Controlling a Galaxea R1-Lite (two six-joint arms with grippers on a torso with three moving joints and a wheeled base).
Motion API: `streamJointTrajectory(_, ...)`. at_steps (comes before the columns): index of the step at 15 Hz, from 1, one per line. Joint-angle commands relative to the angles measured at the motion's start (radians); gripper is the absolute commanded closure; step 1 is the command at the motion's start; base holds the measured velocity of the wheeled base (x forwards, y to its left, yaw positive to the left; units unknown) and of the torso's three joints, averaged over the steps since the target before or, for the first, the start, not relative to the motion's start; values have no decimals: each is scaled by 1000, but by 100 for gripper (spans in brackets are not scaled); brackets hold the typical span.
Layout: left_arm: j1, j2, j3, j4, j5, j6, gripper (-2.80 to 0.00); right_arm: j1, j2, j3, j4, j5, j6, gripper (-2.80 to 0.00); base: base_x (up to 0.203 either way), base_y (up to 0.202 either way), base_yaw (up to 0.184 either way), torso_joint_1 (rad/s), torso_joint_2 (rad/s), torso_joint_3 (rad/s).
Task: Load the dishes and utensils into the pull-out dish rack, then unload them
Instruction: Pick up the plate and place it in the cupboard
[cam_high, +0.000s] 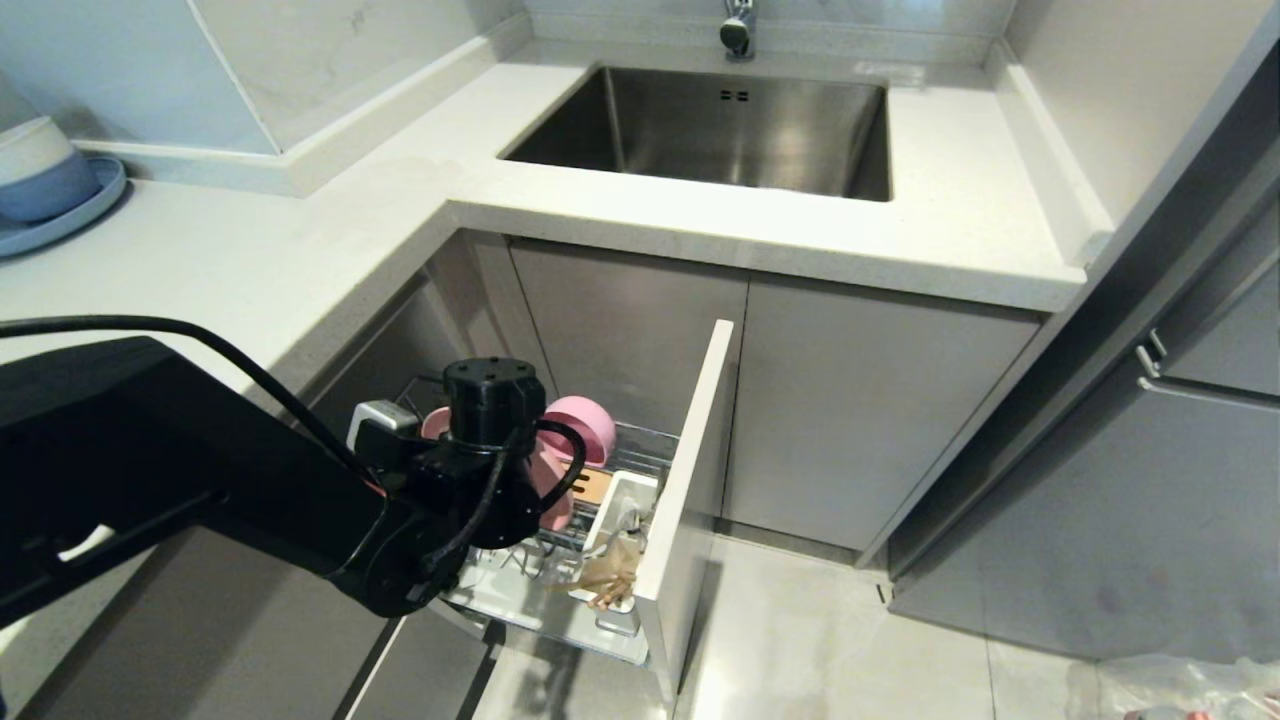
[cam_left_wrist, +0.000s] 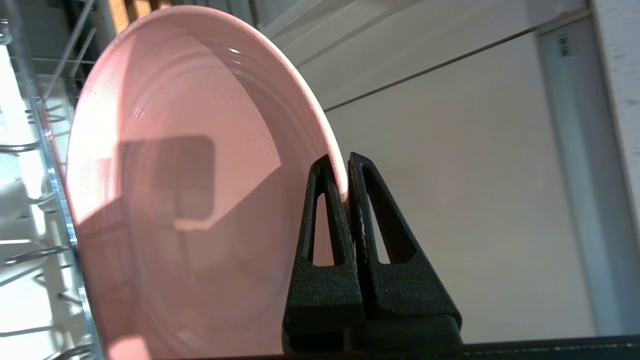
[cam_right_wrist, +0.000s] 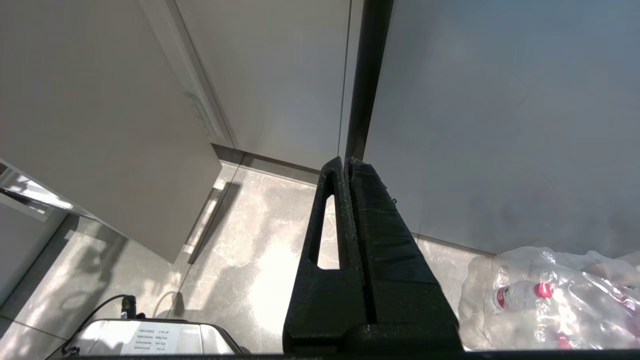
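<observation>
The left gripper was clamped on the rim of the pink plate, which stood on edge in the pull-out dish rack at lower centre of the head view. The right gripper was closed on nothing, parked above the floor.

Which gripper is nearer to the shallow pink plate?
Left. The left gripper is shut on the rim of the shallow pink plate; the right gripper hangs shut above the floor, away from it.
</observation>
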Motion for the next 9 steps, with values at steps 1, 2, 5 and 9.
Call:
streamJointTrajectory(1,2,12,-1,-3,5,-7,0,0,0,0,0,-1,-1,0,0,0,0,0,0,0)
streamJointTrajectory(2,2,15,-2,-2,5,-7,0,0,0,0,0,0,0,0,0,0,0,0,0,0)
streamJointTrajectory(5,3,43,-3,-2,5,-7,0,0,0,0,0,0,-1,0,0,0,0,0,0,0)
streamJointTrajectory(9,10,72,-3,0,4,-9,0,0,0,0,0,-1,-1,0,0,0,0,0,0,0)
